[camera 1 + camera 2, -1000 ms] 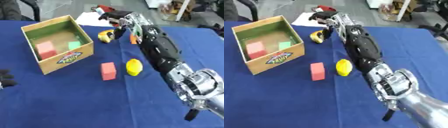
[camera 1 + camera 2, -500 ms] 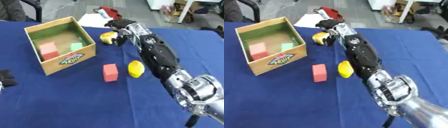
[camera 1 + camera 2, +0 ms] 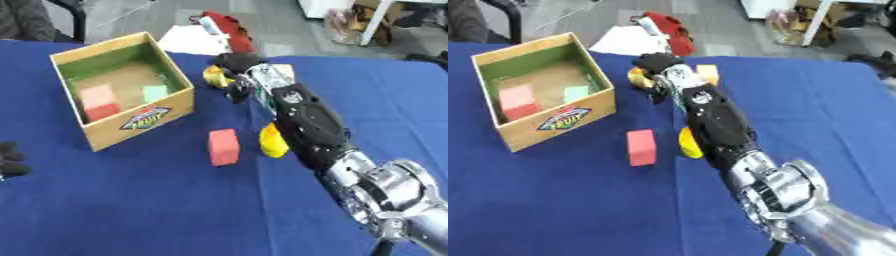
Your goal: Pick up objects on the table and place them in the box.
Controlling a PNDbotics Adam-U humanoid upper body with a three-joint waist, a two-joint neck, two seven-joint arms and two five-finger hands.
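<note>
The blue table lies bare at 6 o'clock. The box sits at 10 o'clock near the far edge, a red block and a pale green block inside. The right arm runs from 5 o'clock up to centre; the right hand lowers, open, onto a yellow object just right of the box. A red block and a lemon lie mid-table, the lemon against the arm. The left hand shows at 9 o'clock; I cannot tell its fingers.
</note>
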